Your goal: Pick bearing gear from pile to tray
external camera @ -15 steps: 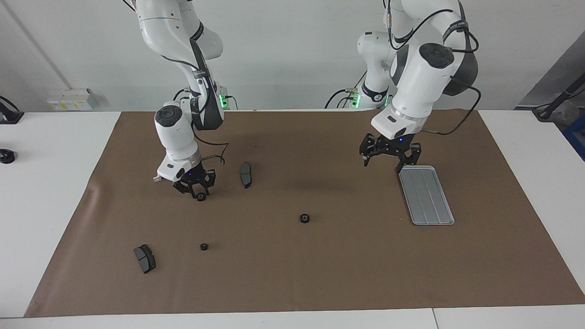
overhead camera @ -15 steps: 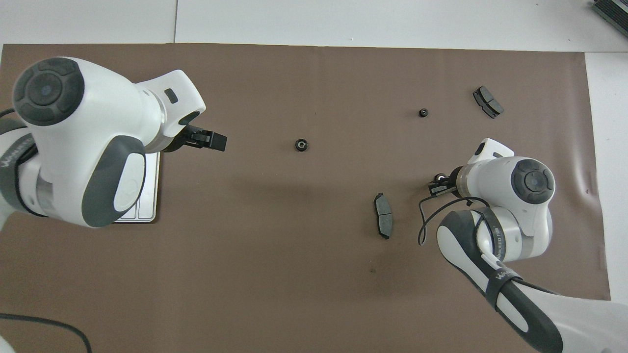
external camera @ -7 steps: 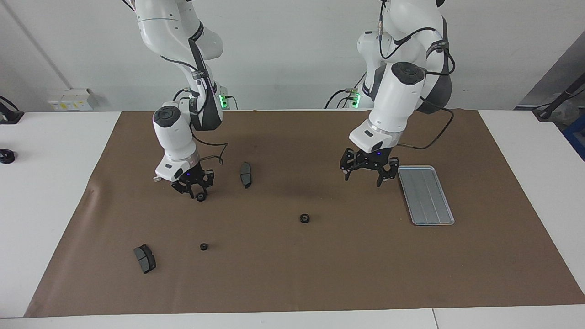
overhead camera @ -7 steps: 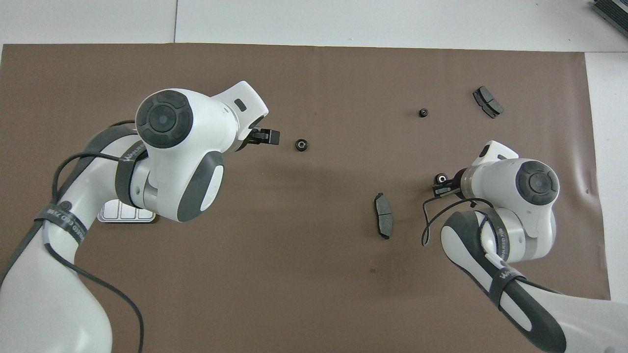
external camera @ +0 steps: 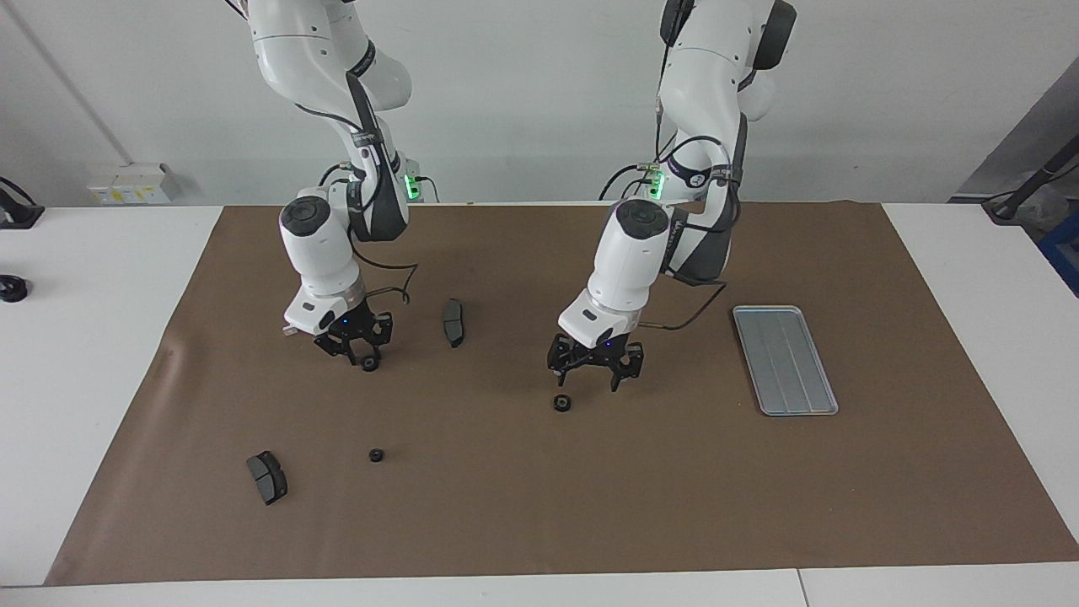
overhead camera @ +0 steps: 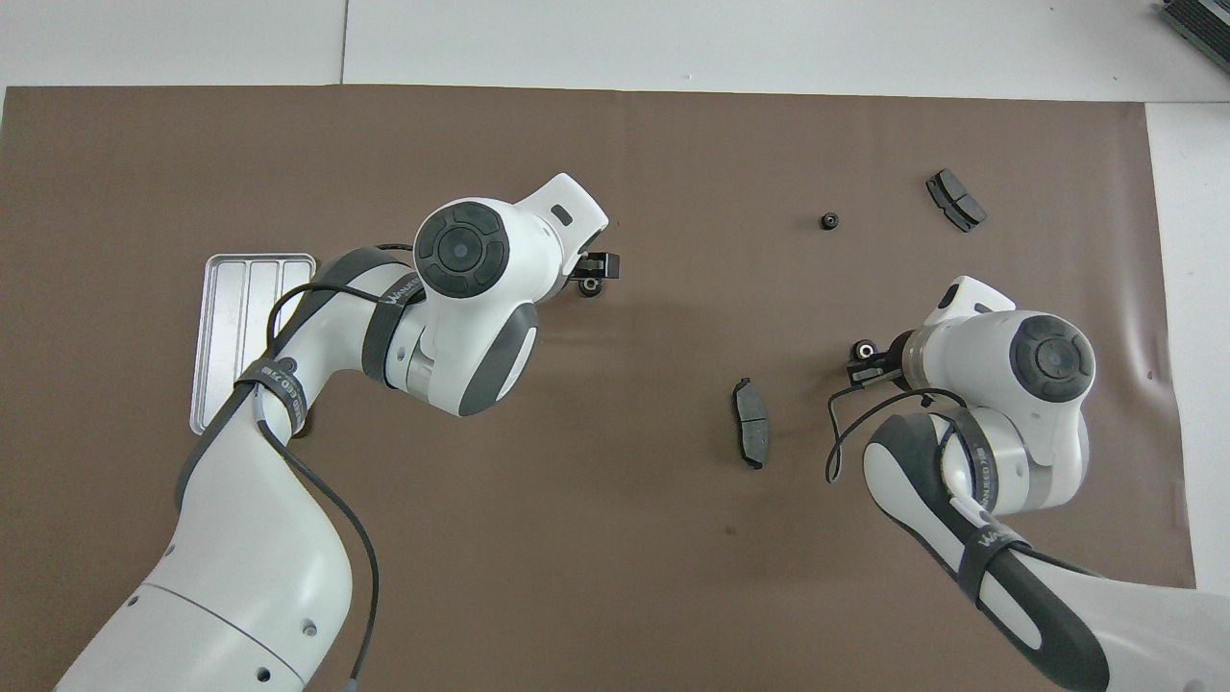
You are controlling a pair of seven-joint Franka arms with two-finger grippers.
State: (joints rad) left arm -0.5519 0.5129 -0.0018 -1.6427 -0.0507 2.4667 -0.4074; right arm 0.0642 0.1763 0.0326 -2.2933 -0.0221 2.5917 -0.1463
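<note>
Brown matting (external camera: 539, 506) fills both views. At mid-right of the facing view lies the tray (external camera: 785, 359), bare. The left gripper (external camera: 595, 367) hangs at centre frame, jaws spread wide, just above a gear (external camera: 561, 403) on the mat. At centre-left the right gripper (external camera: 356, 347) is down at the mat, pinching a second gear (external camera: 368, 363). A third gear (external camera: 376, 455) sits at lower left. Judged step: grasping and reaching. Next, the left gripper must drop squarely over its gear and close.
</note>
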